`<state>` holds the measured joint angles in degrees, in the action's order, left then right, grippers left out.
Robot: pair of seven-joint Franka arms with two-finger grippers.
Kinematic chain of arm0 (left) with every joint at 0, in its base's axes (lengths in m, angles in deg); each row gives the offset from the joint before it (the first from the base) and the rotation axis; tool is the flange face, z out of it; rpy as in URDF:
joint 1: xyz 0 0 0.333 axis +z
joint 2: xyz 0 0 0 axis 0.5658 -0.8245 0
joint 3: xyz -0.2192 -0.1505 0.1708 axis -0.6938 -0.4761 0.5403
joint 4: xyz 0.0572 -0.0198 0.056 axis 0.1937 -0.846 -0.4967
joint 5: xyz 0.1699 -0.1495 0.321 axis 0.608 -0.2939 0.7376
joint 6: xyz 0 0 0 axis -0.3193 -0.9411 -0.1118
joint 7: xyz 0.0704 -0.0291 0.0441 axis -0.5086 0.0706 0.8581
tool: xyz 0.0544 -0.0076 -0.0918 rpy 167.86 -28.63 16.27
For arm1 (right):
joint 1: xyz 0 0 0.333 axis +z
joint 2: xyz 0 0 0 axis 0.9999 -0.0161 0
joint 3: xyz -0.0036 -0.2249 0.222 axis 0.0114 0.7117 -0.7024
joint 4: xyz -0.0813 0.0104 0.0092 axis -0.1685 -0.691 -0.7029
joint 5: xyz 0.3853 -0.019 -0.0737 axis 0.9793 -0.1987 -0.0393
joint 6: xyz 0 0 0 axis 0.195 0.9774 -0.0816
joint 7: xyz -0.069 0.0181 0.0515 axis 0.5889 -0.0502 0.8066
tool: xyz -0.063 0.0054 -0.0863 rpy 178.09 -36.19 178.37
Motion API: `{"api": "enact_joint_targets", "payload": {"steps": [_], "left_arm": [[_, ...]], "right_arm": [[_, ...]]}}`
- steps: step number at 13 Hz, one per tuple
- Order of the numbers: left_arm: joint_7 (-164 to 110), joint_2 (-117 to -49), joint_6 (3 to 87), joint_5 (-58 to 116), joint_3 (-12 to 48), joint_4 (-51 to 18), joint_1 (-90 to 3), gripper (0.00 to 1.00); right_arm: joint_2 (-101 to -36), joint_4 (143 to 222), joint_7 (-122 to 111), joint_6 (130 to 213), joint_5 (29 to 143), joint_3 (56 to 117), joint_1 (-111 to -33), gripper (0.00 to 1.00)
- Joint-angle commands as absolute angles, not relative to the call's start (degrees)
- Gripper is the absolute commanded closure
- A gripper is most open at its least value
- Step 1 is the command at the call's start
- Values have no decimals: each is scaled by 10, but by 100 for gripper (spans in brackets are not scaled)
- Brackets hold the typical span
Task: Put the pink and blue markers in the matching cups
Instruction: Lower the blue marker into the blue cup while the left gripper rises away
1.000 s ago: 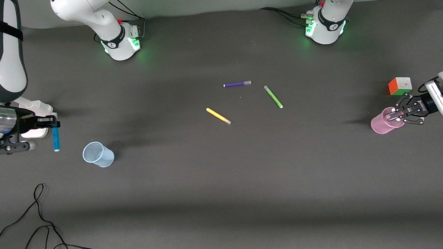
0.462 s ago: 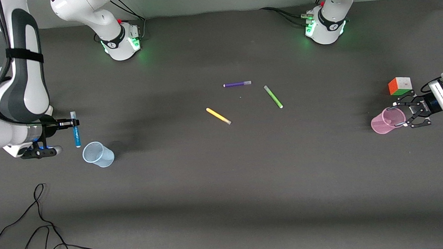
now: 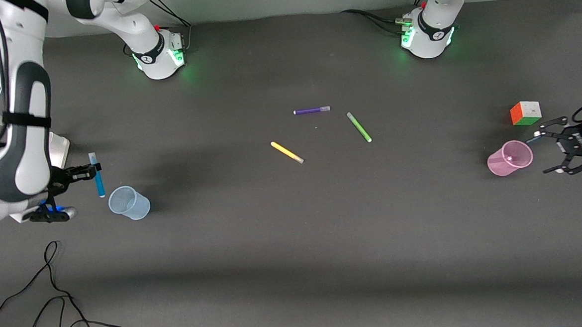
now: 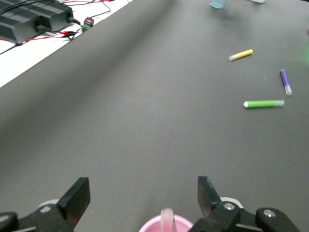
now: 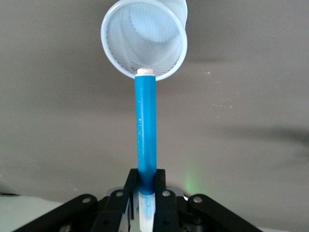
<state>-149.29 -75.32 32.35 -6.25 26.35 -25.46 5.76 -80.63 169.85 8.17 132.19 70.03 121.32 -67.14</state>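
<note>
— Blue marker (image 3: pixel 97 174)?
— Clamped near its pale cap end between the fingers of the right gripper (image 3: pixel 92 169), hanging roughly upright above the table near the right arm's end. In the right wrist view, tip (image 5: pixel 145 72) lined up against the rim of the blue cup (image 5: pixel 144 38).

— Blue cup (image 3: pixel 129 203)?
— Upright on the mat, just beside the held marker, toward the right arm's end of the table and about midway between the base edge and the camera edge. Nothing visible inside.

— Pink marker (image 3: pixel 509 157)?
— Standing inside the pink cup (image 3: pixel 509 158); only the pale end visible, also seen in the left wrist view (image 4: pixel 166 218) above the pink rim (image 4: pixel 150 224).

— Pink cup's position?
— Near the left arm's end of the table, upright or slightly tilted; cannot tell which.

— Left gripper (image 3: pixel 562 151)?
— Spread wide, holding nothing, just beside the pink cup toward the left arm's edge. Fingers (image 4: pixel 205 193) apart from the cup.

— Other items?
— Colour cube (image 3: pixel 525 113) near the left arm's edge, farther from the camera than the pink cup. Yellow pen (image 3: pixel 287 152), green pen (image 3: pixel 359 127) and purple pen (image 3: pixel 311 110) lying flat near the table's middle, well apart from both cups. Loose black cable (image 3: pixel 54 300) at the camera-edge corner on the right arm's side.
</note>
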Motion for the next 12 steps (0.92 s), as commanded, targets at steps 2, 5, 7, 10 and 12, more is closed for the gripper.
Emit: {"api": "enact_joint_targets", "payload": {"steps": [2,5,7,10,12], "left_arm": [[-1255,-622,325,26,267,-273,-9,1],[-1054,-554,336,108,265,-272,-78,1],[-953,-528,354,162,262,-272,-120,1],[-794,-507,365,231,221,-271,-155,1],[-682,-497,371,281,163,-271,-155,1]], "right_arm": [[-858,1659,94,1297,721,1201,-679,96],[-876,1658,94,1297,729,1189,-690,96],[-887,1658,95,1298,729,1182,-698,96],[-898,1653,96,1298,730,1140,-742,96],[-909,1630,95,1298,729,1128,-758,96]]}}
